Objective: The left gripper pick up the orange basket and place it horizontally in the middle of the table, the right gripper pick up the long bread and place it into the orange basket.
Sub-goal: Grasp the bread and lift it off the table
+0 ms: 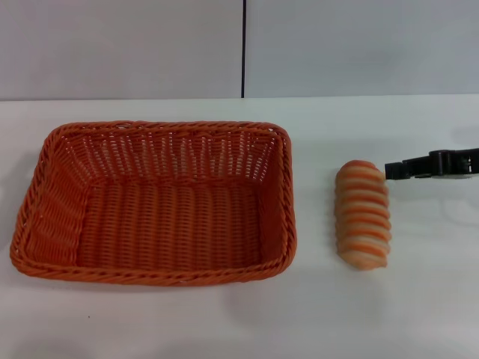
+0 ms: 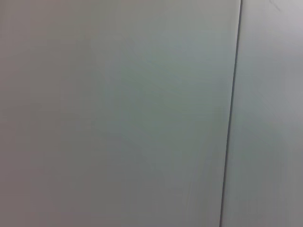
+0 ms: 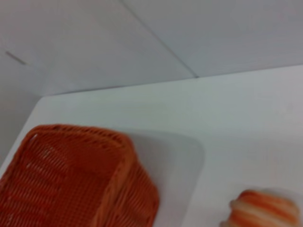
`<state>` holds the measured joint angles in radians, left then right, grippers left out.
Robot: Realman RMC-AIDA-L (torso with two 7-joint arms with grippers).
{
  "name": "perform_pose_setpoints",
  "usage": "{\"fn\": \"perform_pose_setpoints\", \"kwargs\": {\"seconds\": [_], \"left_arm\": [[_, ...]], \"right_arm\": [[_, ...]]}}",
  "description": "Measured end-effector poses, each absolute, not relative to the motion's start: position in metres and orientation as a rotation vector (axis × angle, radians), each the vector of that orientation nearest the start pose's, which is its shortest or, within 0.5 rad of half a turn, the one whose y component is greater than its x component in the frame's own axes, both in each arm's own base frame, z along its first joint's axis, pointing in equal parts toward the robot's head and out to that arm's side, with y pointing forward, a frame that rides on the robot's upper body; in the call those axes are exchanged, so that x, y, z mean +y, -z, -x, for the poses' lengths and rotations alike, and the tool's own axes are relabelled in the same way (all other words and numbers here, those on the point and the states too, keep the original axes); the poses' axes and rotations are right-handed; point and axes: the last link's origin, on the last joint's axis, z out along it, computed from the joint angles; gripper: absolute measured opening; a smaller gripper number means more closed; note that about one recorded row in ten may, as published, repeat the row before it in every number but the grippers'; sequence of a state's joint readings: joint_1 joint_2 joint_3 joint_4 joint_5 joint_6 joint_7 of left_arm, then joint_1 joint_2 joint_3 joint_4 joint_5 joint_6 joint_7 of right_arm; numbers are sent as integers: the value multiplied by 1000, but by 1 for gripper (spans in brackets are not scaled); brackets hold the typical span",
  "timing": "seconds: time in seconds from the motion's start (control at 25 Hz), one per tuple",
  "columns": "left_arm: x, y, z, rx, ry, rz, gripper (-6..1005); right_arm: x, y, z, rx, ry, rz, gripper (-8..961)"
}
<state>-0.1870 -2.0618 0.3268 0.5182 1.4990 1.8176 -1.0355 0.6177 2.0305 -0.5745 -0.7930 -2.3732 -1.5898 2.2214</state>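
The orange basket [image 1: 153,203] lies flat and empty on the white table [image 1: 239,321], left of centre, its long side across the view. The long bread [image 1: 362,214], striped side up, lies on the table to the right of the basket, apart from it. My right gripper [image 1: 389,170] comes in from the right edge, its black tip just beside the bread's far end. The right wrist view shows the basket [image 3: 71,179] and one end of the bread [image 3: 262,208]. The left gripper is out of view; its wrist camera shows only a grey wall.
A grey wall with a dark vertical seam [image 1: 243,48] stands behind the table. Bare tabletop lies in front of the basket and around the bread.
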Motion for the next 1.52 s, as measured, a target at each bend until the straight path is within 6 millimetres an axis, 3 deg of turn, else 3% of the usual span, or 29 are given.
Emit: {"fn": "perform_pose_setpoints", "kwargs": {"seconds": [0.24,0.64,1.2,1.52], "left_arm": [[227,-91,342,-476,1171,1890,823],[226,-89,343,-489,1178,1876,823],[230,-88,340,-481,1195,1875,823],[234,-89,338,-477,1202,1877,822]], "right_arm": [[359,-38,-281,1638,-324,2394,174],[376,-18,-279,1655,-208,2408,629],[382,1,-278,1638,-104,2415,633],[383,0,-277,1609,-102,2423,553]]}}
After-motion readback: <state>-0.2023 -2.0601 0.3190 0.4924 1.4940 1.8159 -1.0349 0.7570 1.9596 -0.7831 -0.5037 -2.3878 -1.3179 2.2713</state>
